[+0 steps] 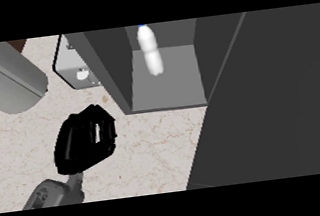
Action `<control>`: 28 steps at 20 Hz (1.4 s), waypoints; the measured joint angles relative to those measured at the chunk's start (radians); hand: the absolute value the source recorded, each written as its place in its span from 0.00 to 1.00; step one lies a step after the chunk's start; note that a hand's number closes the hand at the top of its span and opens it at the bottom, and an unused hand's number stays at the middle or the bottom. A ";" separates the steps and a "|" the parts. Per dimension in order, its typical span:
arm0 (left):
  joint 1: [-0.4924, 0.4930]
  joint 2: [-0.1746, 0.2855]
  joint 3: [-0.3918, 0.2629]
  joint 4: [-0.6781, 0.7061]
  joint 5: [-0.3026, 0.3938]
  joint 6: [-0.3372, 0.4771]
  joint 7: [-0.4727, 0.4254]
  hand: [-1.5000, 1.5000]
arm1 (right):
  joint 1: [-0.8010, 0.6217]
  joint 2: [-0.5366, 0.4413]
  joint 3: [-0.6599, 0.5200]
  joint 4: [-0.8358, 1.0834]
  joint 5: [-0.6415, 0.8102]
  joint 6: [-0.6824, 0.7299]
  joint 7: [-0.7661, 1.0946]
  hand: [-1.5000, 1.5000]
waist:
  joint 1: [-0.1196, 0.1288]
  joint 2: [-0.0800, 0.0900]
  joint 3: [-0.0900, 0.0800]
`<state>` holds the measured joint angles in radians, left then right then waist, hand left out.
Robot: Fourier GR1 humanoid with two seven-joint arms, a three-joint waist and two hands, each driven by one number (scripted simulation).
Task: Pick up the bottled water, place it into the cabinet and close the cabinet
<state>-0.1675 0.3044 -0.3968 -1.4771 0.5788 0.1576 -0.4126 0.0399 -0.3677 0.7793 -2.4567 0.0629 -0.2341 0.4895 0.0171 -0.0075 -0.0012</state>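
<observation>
bottled water: one, inside cabinet, clear of walls
left hand: one, released, empty, over open counter
door: one, open

Head view looks steeply down — seemingly close — at the counter.

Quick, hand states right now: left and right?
Left hand: over the counter, open or shut cannot be told; the bottle is in the cabinet.
Right hand: not in view.
</observation>
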 measured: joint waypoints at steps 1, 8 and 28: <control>0.024 0.012 0.005 -0.022 0.001 -0.005 0.002 1.00 | -0.025 0.022 0.012 0.007 0.010 -0.003 0.028 1.00 | -0.001 0.001 0.000; 0.174 0.095 0.070 -0.159 0.040 -0.058 -0.005 1.00 | -0.218 0.209 0.121 0.104 0.083 -0.017 0.168 1.00 | 0.005 0.003 -0.001; 0.328 0.224 0.231 -0.205 0.135 -0.242 -0.031 1.00 | -0.677 0.312 -0.073 0.492 0.025 -0.225 0.180 1.00 | 0.037 0.016 -0.001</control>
<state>0.1606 0.5280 -0.1659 -1.6819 0.7137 -0.0843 -0.4434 -0.6366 -0.0556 0.7065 -1.9651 0.0881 -0.4594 0.6695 0.0537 0.0081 -0.0026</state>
